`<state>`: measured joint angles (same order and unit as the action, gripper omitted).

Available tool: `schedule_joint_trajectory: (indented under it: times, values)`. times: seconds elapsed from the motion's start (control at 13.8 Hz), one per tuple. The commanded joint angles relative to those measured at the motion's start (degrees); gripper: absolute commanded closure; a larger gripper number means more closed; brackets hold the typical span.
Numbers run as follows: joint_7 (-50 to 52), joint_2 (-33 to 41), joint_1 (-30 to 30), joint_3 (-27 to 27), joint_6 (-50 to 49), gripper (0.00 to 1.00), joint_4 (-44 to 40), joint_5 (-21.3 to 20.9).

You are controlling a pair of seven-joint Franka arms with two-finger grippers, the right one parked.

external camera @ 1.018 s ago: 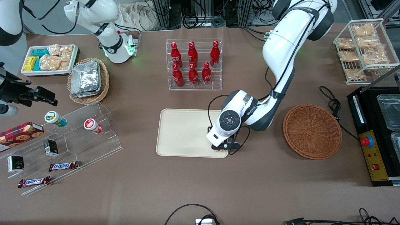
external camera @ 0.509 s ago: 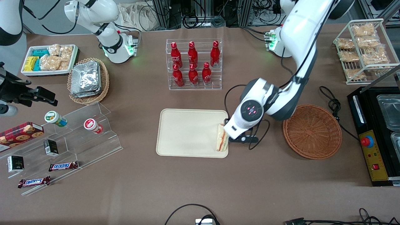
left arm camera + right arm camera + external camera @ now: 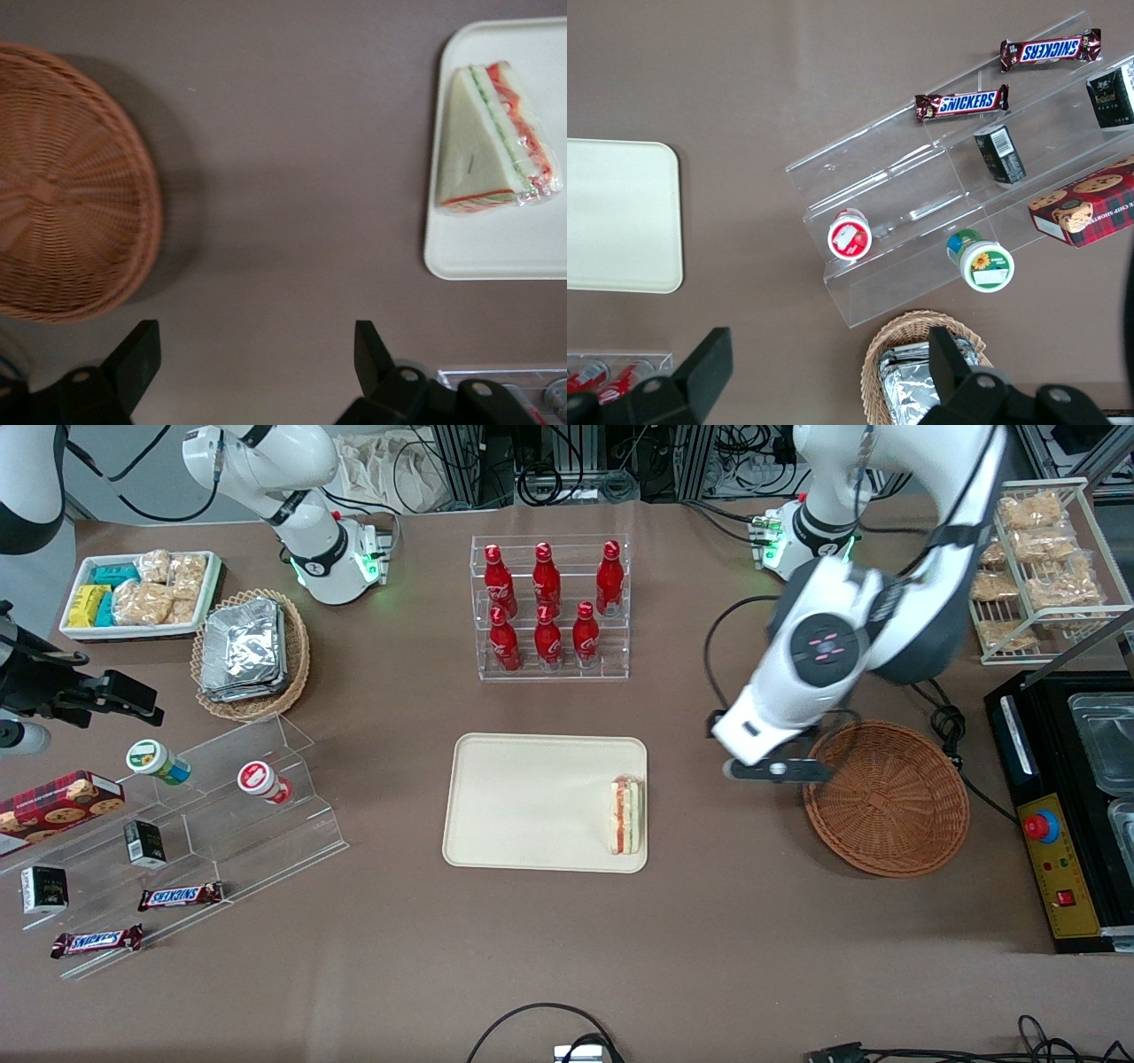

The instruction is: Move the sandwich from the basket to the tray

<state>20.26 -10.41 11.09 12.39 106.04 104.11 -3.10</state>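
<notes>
Empty pincer (image 3: 252, 359) spread above table; sandwich (image 3: 625, 815) on tray (image 3: 523, 802).

We're looking at a robotics lab staged as a mock snack shop. Around the cream tray (image 3: 532, 802) at mid-table sit retail props: a clear rack of red cola bottles (image 3: 549, 607) farther from the front cam, a stepped acrylic display (image 3: 213, 815) w/ choc bars and cups toward the parked arm's end, a wire rack of bagged snacks (image 3: 1032, 558) toward the working arm's. Robot arm bases, cable bundles and an e-stop box (image 3: 1050, 864) near the wicker basket (image 3: 886, 797) mark it as a lab. The gripper (image 3: 769, 769) hangs w/ fingers apart between tray and basket.
</notes>
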Motion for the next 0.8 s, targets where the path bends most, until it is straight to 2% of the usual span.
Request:
schedule_joint_trajectory:
  times: [0.0, 0.22, 0.51, 0.73]
  values:
    - [-3.9, 2.8, -4.4, 0.4, -6.4, 0.01, -2.5, 0.6]
    - [-3.9, 1.1, -8.7, 0.4, -11.3, 0.0, -9.6, 0.6]
    - [-4.1, -0.1, -12.2, 0.3, -12.4, 0.0, -12.4, 0.5]
    - [-4.1, -4.5, -15.8, 0.3, -12.6, 0.0, -17.6, 0.6]
